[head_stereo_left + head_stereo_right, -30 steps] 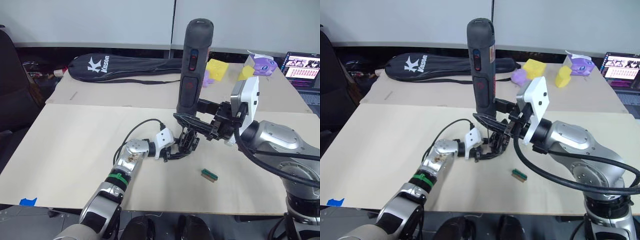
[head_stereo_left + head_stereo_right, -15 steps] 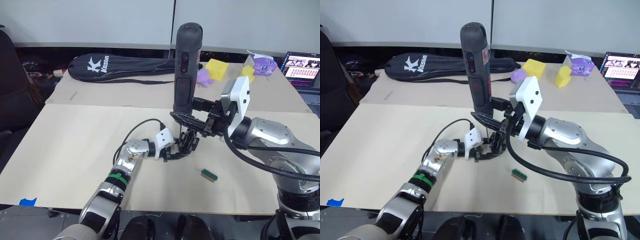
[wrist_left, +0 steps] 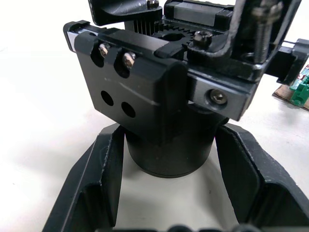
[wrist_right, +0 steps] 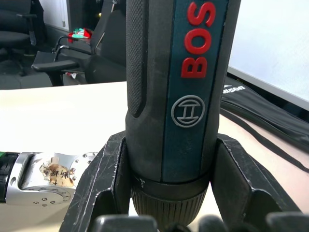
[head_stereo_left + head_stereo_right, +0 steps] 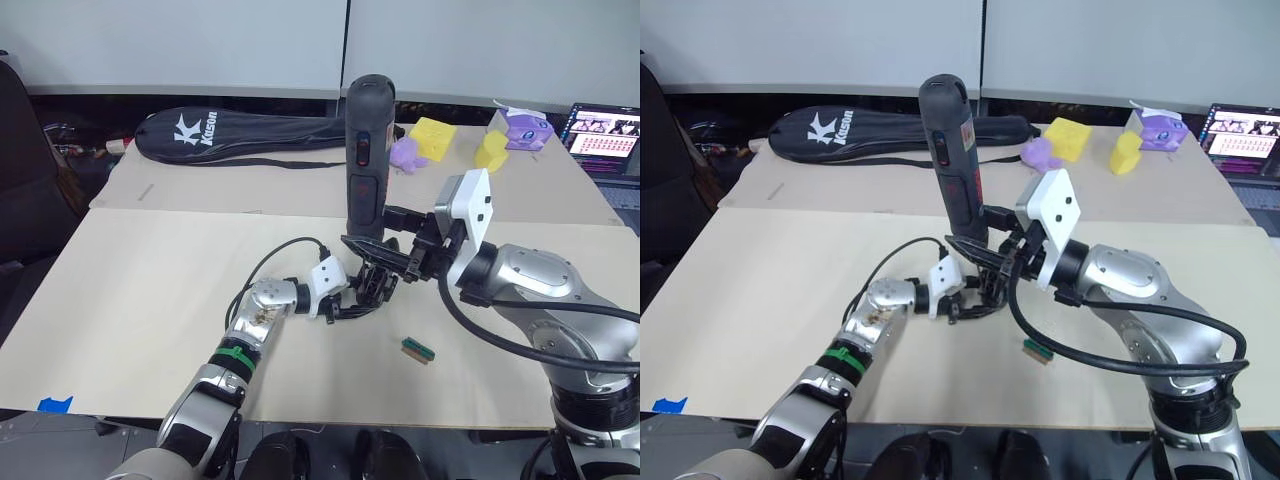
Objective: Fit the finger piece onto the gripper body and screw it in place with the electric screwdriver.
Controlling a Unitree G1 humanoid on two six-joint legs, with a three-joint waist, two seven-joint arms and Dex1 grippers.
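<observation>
Leaning further over the gripper body (image 5: 372,285), the electric screwdriver (image 5: 366,150), clamped in the right gripper (image 5: 385,250), nears driving; left gripper (image 5: 345,297) clasps the body.

Left gripper (image 5: 352,298) reaching low across the table, fingers (image 3: 96,179) clamped around the gripper body (image 3: 159,106) — apparently touching both sides. Right gripper (image 5: 385,247) angled inward, gripping the upright electric screwdriver (image 5: 366,150).
</observation>
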